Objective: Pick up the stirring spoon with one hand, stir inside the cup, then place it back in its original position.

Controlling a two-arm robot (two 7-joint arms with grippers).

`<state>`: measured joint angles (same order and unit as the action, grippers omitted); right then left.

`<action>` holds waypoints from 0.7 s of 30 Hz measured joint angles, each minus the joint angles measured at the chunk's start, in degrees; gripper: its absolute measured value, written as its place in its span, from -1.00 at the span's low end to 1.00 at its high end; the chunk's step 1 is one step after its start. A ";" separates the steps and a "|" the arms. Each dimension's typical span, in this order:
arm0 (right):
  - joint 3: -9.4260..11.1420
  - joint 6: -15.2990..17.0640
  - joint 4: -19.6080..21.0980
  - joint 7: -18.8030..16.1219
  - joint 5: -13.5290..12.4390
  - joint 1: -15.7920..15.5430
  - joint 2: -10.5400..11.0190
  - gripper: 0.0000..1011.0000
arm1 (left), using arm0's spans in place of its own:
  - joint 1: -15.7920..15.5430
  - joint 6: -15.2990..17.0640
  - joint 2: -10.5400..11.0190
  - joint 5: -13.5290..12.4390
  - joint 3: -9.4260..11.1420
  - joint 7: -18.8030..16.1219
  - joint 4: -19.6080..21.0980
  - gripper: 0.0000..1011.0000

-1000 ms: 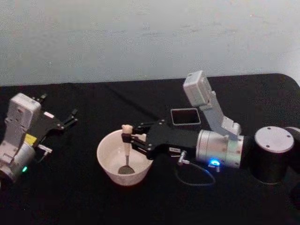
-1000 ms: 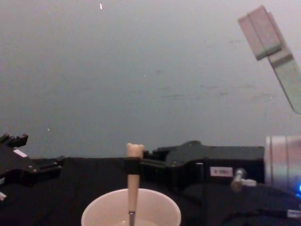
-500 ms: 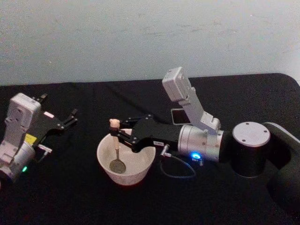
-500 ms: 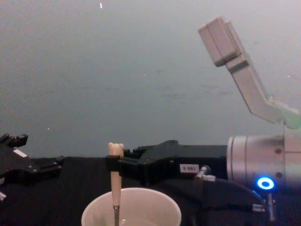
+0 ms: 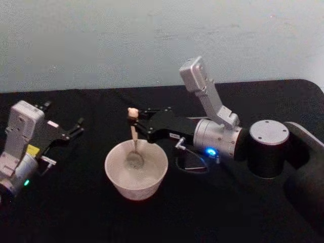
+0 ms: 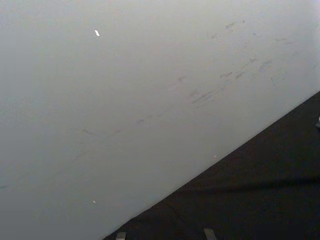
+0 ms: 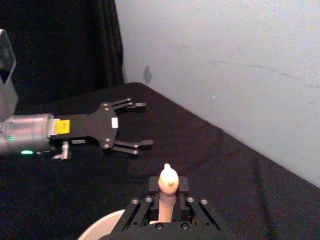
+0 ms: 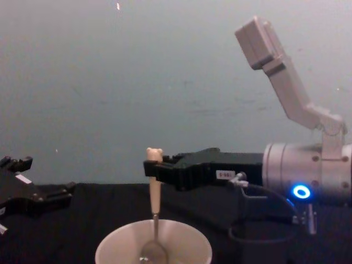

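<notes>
Right fingers [image 8: 157, 169] pinched shut on stirring spoon [image 5: 133, 144] handle, bowl low in cup [image 5: 144, 188]; left fingers [image 7: 134, 106] idle, open, far left; if I sweep wide, spoon may tip cup.

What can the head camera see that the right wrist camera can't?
Head view: the stirring spoon's shiny bowl down inside the cup, and the blue ring light behind the right pincer. Right wrist view: a dark curtain hanging at the back. Both: the right pincer shut on the spoon's handle, the cup's rim, and the open left pincer off to the side.
</notes>
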<state>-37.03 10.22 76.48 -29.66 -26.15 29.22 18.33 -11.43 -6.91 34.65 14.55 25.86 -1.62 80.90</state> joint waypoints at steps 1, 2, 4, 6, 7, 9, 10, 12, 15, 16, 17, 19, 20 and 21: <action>0.16 0.00 0.00 0.02 0.08 0.00 0.09 -0.58 | 0.00 0.00 0.00 0.00 0.00 0.00 0.00 0.98; 0.29 0.00 0.04 0.02 0.15 -0.01 0.24 -0.58 | 0.00 0.00 0.00 0.00 0.00 0.00 0.00 0.98; 0.69 -0.01 0.54 -0.13 0.29 -0.23 0.85 -0.58 | 0.00 0.00 0.00 0.00 0.00 -0.01 0.00 0.98; 1.05 0.01 1.36 -0.52 0.34 -0.67 1.66 -0.58 | 0.00 0.00 0.00 0.00 0.00 0.00 0.00 0.98; 1.17 0.04 1.78 -0.67 0.34 -0.85 1.97 -0.58 | 0.00 0.00 0.00 0.00 0.00 0.00 0.00 0.98; 1.38 0.14 2.61 -1.07 0.32 -1.25 2.61 -0.58 | 0.00 0.00 0.00 0.00 0.00 0.00 0.00 0.98; 1.54 0.26 3.48 -1.49 0.21 -1.72 3.29 -0.58 | 0.00 0.00 0.00 0.00 0.00 0.00 0.00 0.98; 1.69 0.57 5.16 -2.09 -0.10 -2.59 4.44 -0.58 | 0.00 0.00 0.00 0.00 0.00 0.00 0.00 0.98; 1.71 0.92 6.87 -2.68 -0.45 -3.57 5.59 -0.58 | 0.00 0.00 0.00 0.00 0.00 0.00 0.00 0.98; 1.67 1.17 8.06 -3.13 -0.72 -4.25 6.37 -0.58 | 0.00 0.00 0.00 0.00 0.00 0.00 0.00 0.98; 1.61 1.29 8.69 -3.34 -0.84 -4.58 6.76 -0.58 | 0.00 0.00 0.00 0.00 0.00 0.00 0.00 0.98; 1.40 1.65 10.15 -3.80 -1.25 -5.42 7.57 -0.58 | 0.00 0.00 0.00 0.00 0.00 0.00 0.00 0.98; 1.32 1.72 10.48 -3.86 -1.35 -5.62 7.75 -0.58 | 0.00 0.00 0.00 0.00 0.00 0.00 0.00 0.98; 1.24 1.78 10.86 -3.95 -1.48 -5.81 7.92 -0.58 | 0.00 0.00 0.00 0.00 0.00 0.00 0.00 0.98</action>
<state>-35.79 12.00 87.34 -33.60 -27.63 23.41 26.25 -11.43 -6.91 34.65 14.55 25.86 -1.62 80.90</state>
